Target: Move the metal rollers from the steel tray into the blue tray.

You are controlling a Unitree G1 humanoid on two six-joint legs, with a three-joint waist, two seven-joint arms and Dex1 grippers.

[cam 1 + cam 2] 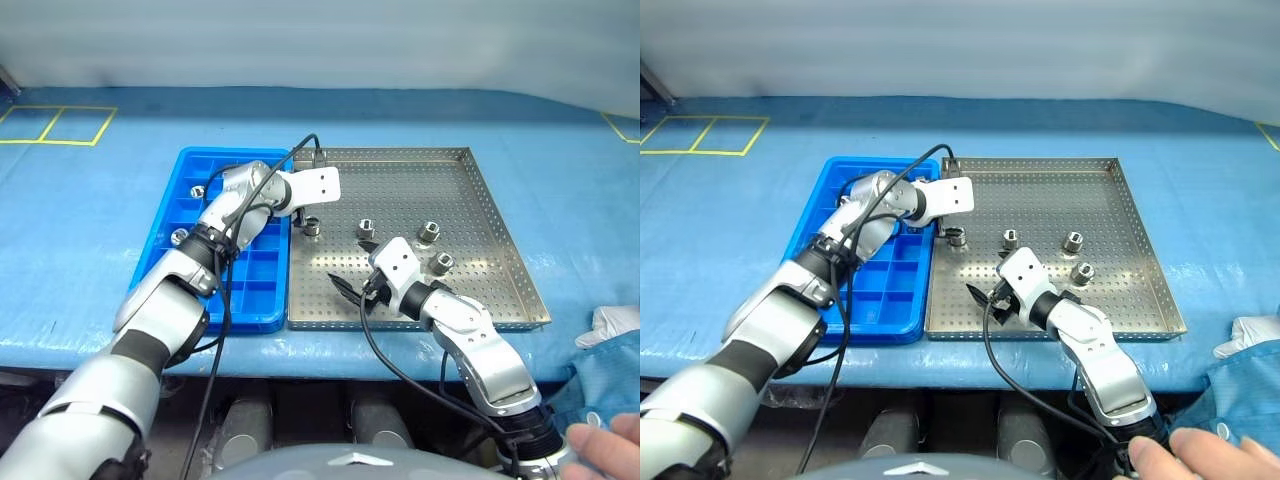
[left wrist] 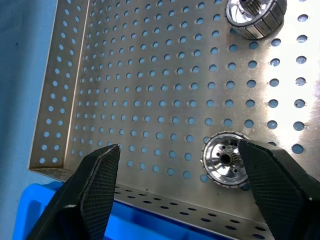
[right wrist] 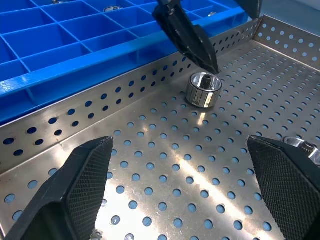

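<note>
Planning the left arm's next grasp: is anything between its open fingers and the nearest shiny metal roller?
Nothing visible: the left gripper is open over the perforated steel tray, and the metal roller sits beside one finger.

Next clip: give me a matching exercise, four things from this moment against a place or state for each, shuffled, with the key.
Things
1. left gripper
2. right gripper
3. blue tray
4. metal roller nearest the blue tray

Places or states
A. open, low over the near part of the steel tray, nothing between its fingers
B. lies along the steel tray's left side
C. stands on the steel tray's floor, not gripped
D. open, fingers either side of a roller by the steel tray's left rim

Pairs: 1-D, 2-A, 3-B, 4-C
</note>
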